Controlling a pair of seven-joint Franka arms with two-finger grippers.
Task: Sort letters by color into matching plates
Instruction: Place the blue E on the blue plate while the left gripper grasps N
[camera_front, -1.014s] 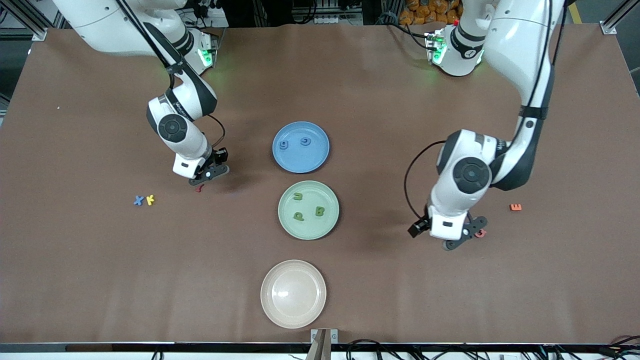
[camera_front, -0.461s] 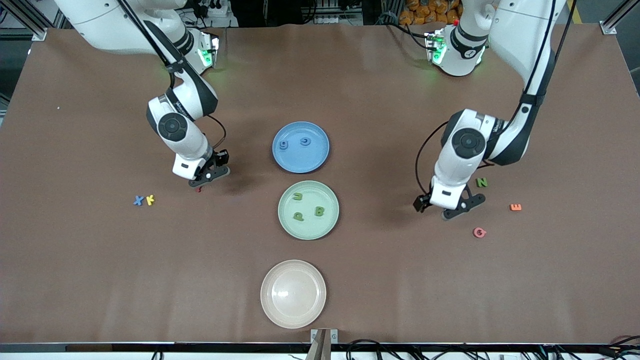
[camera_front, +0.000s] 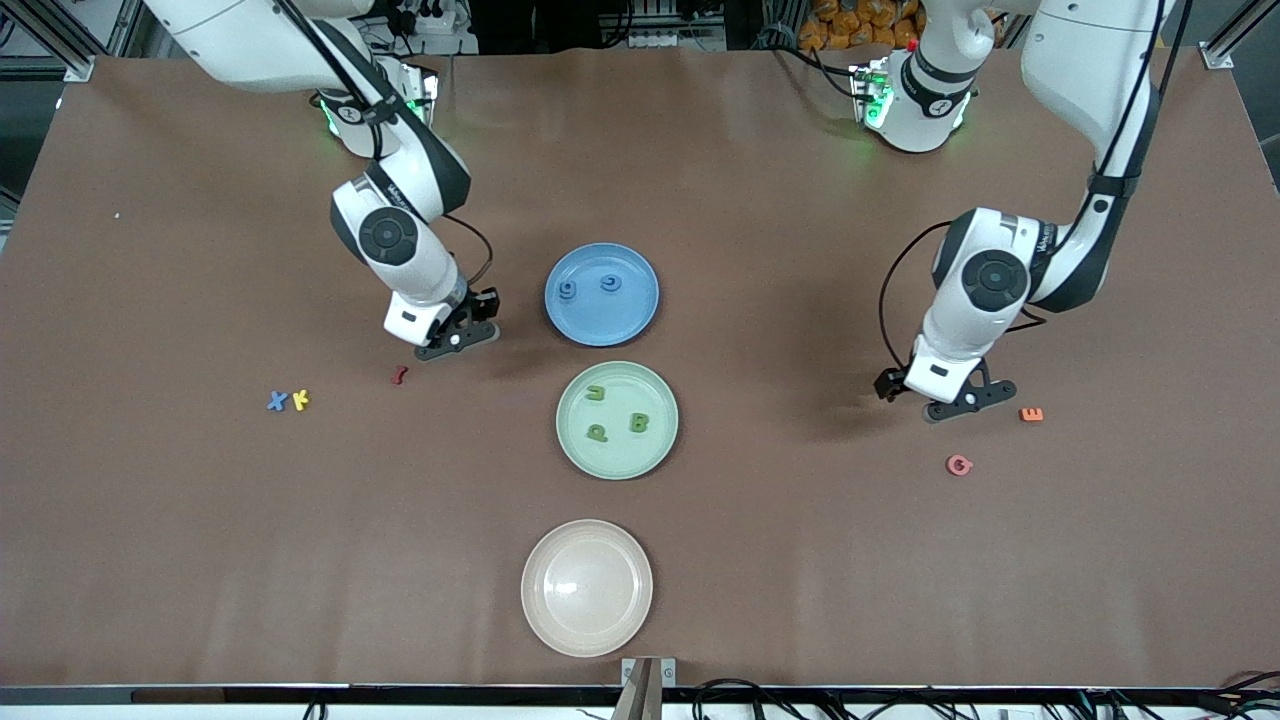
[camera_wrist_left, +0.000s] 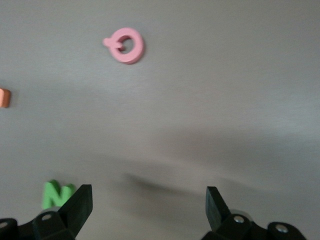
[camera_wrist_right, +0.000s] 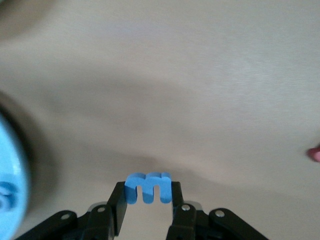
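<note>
1. While the right end effector (camera_wrist_right: 146, 200) is clamped on a blue letter (camera_wrist_right: 148, 187), it hangs over bare counter (camera_front: 760, 560) at centre-left of the front view, just beside the blue plate (camera_front: 640, 320).
2. Best move, as a judgement: carry the letter sideways until it is over the plate's middle, clear of the two blue letters (camera_front: 589, 287) already in it, drop low, then release so it doesn't bounce over the rim.
3. Held letter looks like an "m" or "E": prongs point down toward the end effector body, long axis runs across between the fingers.
4. Left end effector (camera_wrist_left: 146, 205) is spread wide and empty, over the counter at right of the front view; green N (camera_wrist_left: 56, 194) sits just beside one finger (camera_wrist_left: 80, 202), pink letter (camera_wrist_left: 125, 45) and orange letter (camera_front: 1031, 414) nearby.
5. Green plate (camera_front: 575, 450) holds three green letters; N looks like the left arm's next pick.
</note>
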